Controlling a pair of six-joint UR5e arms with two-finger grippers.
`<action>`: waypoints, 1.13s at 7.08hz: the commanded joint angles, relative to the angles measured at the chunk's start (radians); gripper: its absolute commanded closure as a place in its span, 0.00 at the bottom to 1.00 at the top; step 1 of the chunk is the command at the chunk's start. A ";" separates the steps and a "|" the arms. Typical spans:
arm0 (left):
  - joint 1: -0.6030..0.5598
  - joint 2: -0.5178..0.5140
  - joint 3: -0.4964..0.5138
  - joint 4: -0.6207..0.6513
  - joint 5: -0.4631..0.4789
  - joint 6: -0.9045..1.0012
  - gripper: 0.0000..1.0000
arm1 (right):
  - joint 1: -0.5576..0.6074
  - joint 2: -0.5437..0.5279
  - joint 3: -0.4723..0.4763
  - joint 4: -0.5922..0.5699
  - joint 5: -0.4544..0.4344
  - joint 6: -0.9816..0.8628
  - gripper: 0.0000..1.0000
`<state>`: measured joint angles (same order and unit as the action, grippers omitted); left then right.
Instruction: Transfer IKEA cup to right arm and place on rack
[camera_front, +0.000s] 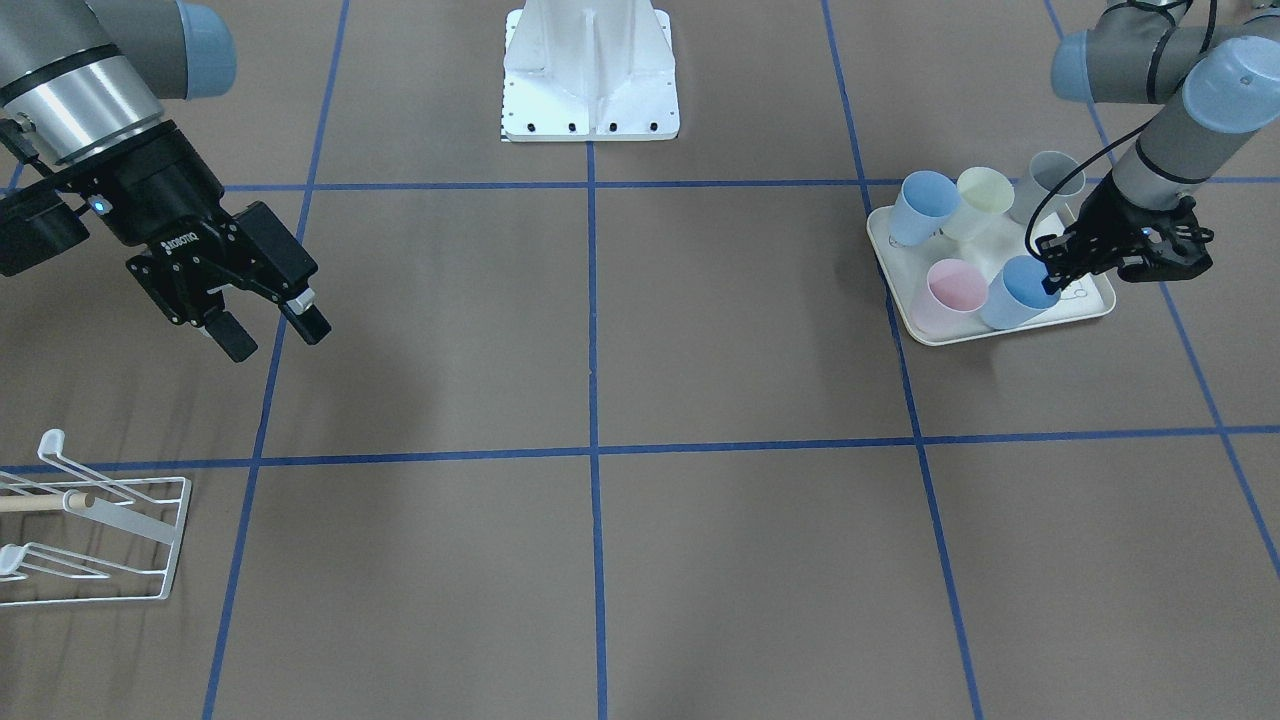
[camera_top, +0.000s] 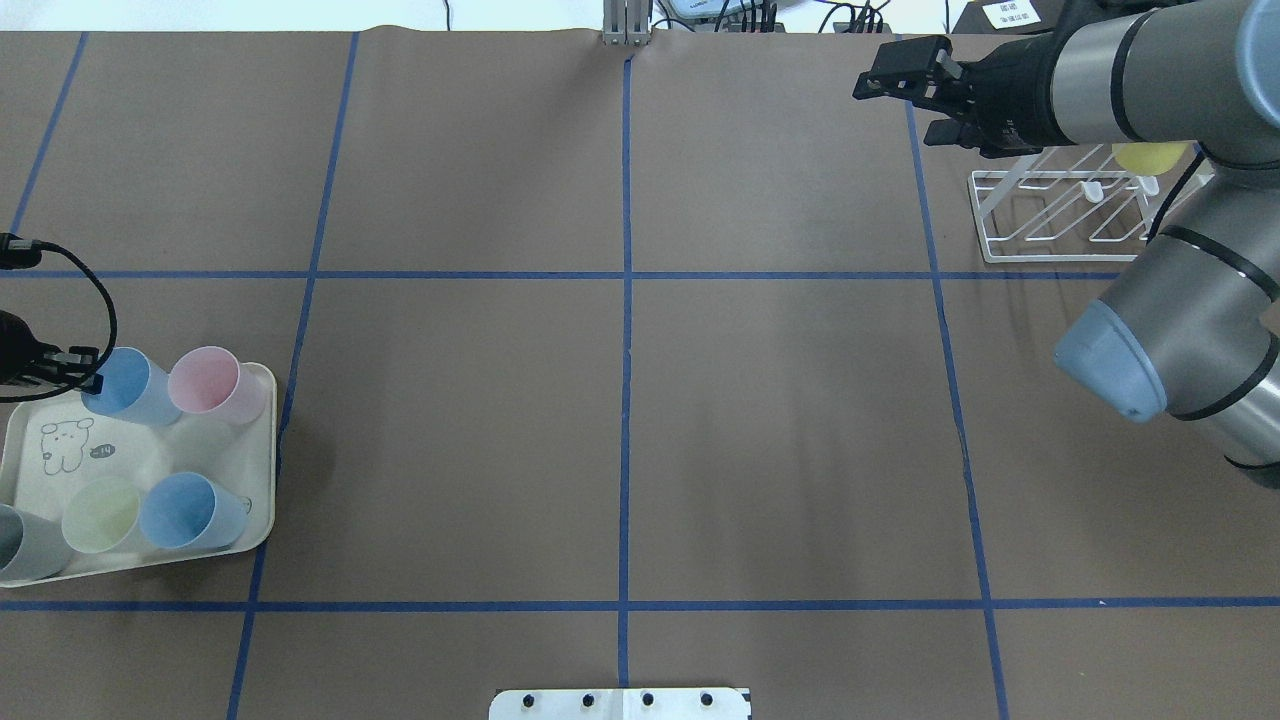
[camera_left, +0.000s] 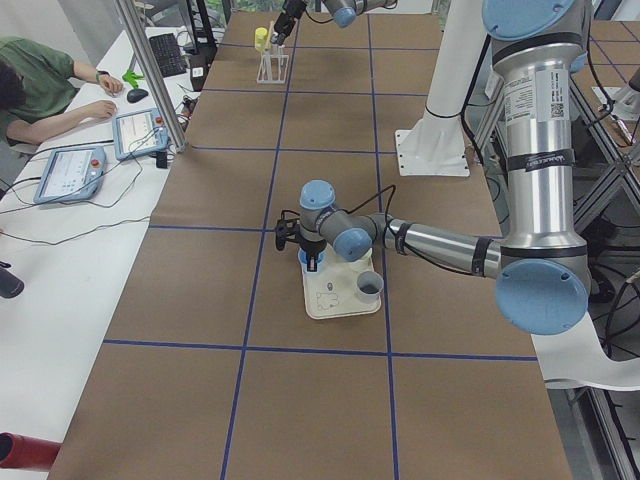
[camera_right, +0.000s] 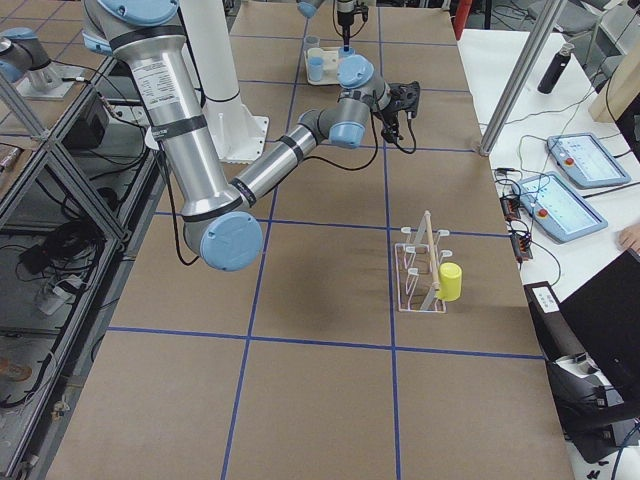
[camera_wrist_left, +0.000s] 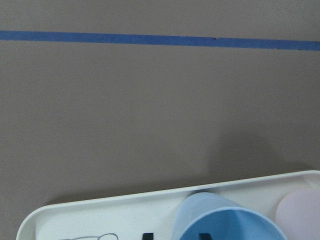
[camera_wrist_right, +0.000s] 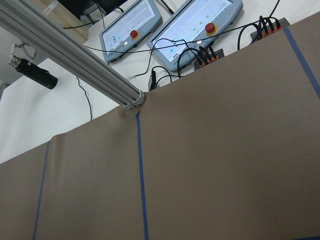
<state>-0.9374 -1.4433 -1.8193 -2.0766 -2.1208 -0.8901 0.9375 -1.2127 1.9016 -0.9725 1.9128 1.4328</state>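
Blue cup (camera_front: 1005, 305) on the tray (camera_front: 1088, 304): left claw (camera_front: 1050, 274), fingers nearly shut, closes on its rim to grip; right claw (camera_front: 272, 330) hangs spread, likely ready to receive.

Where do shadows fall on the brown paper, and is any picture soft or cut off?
Front-facing view: even light, no glare, faint soft shadow beneath the right gripper. Left wrist view: the blue cup is cropped by the lower edge; a dim shadow lies on the paper beyond the tray. Right wrist view: sharp throughout.
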 joint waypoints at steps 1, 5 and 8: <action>-0.055 0.045 -0.090 0.057 -0.127 0.000 1.00 | 0.003 0.005 0.002 0.000 0.003 0.000 0.00; -0.250 -0.125 -0.170 0.236 -0.098 -0.092 1.00 | -0.003 0.030 0.008 0.014 0.006 0.084 0.00; -0.216 -0.383 -0.057 0.045 -0.067 -0.610 1.00 | -0.012 0.093 0.008 0.014 0.006 0.213 0.00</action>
<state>-1.1761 -1.7326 -1.9312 -1.9193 -2.1954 -1.2742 0.9264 -1.1491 1.9098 -0.9585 1.9189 1.5926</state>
